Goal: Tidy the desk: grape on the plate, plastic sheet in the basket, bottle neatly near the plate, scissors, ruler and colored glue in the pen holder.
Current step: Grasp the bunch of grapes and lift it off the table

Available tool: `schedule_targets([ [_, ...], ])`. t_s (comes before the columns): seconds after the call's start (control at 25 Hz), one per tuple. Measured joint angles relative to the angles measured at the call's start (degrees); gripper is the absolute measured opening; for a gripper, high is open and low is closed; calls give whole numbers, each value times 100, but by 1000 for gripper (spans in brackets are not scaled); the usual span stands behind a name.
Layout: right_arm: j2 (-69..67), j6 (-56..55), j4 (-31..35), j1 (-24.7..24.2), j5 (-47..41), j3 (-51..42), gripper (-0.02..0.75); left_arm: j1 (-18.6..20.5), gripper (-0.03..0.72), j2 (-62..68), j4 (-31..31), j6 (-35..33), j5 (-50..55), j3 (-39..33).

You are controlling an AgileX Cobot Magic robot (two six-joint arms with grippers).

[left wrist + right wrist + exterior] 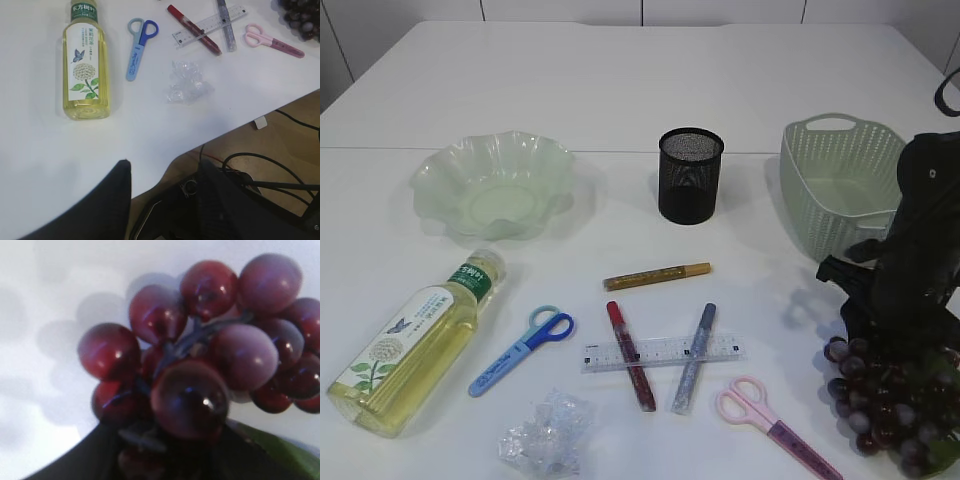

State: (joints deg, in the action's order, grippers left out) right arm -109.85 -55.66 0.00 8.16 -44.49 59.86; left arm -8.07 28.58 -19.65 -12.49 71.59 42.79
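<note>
A bunch of dark red grape [885, 400] [200, 355] lies at the table's front right. My right gripper [895, 345] [160, 450] is down on it, its dark fingers pressed against berries on both sides. My left gripper [165, 175] hangs open over the table's front edge, holding nothing. The bottle [415, 345] [86, 65] lies on its side at front left. Beside it lie the blue scissors [520, 350], and the pink scissors [775, 420] are further right. The clear ruler [665, 352] lies under red glue [630, 355] and silver glue [695, 360], with gold glue [657, 275] behind. The crumpled plastic sheet [545, 435] sits at the front.
The pale green plate [440, 175] stands at back left, the black mesh pen holder [690, 175] in the middle and the green basket [820, 200] at back right. Cables hang below the table's front edge [240, 130].
</note>
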Motion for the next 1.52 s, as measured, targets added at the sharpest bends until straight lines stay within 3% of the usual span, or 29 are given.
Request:
schedule_targets([
  [0.28, 0, 841, -119, 0, -564, 52, 277, 0, 321, 0, 0, 0, 0, 0],
  [0.6, 384, 1128, -541, 0, -758, 52, 274, 0, 316, 0, 0, 0, 0, 0],
  [1.52, 2470, 1816, -750, 0, -1244, 52, 268, 0, 300, 0, 0, 0, -20, 0],
])
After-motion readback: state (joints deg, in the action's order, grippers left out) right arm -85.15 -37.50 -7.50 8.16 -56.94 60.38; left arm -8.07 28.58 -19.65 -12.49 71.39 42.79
